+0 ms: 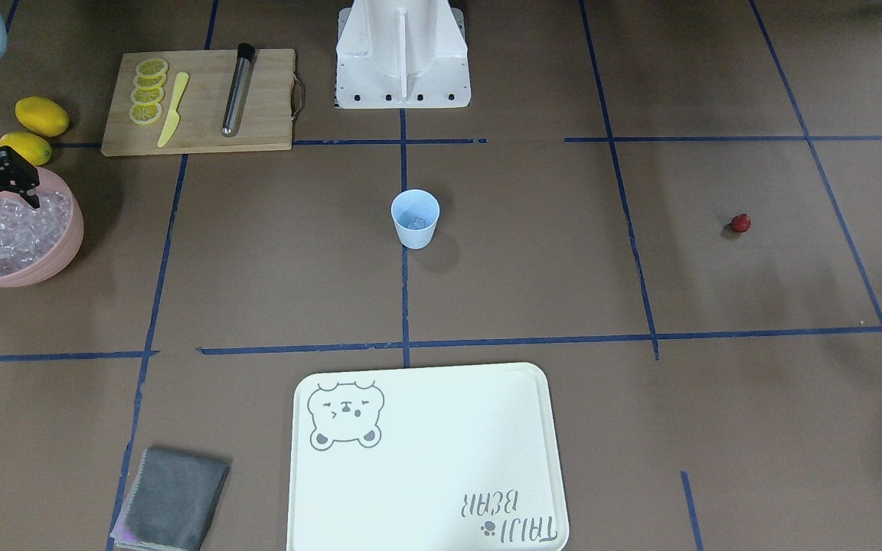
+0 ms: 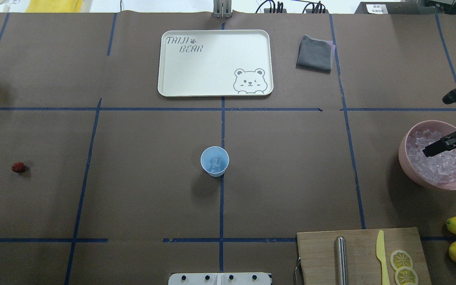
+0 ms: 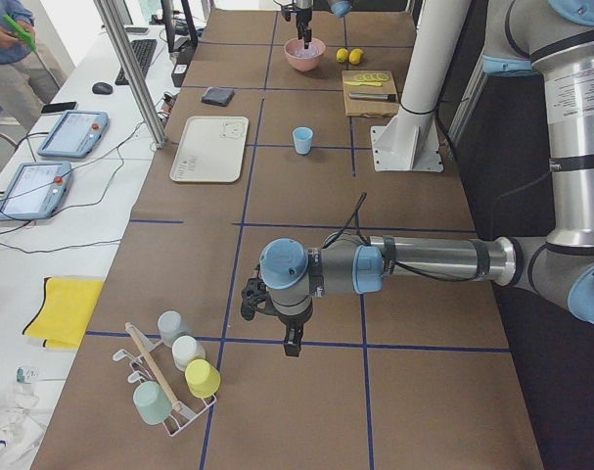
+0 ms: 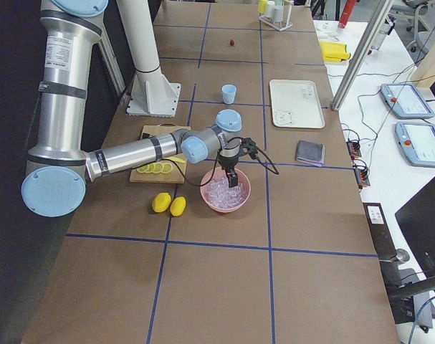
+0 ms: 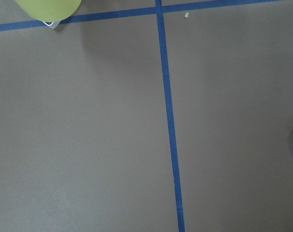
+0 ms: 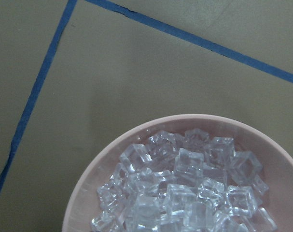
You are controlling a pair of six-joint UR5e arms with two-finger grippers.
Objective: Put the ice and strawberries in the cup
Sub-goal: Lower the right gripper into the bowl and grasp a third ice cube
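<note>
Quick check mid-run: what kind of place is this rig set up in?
Likely a robotics lab workcell, not a kitchen: brown table gridded with blue tape, teach pendants on the side bench, an operator standing by.

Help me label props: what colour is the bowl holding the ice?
The bowl is plain pale pink, best seen in the front-facing view.

Bright even overhead light, soft shadows by cup [image 2: 214, 161], pics sharp thru-out
</note>
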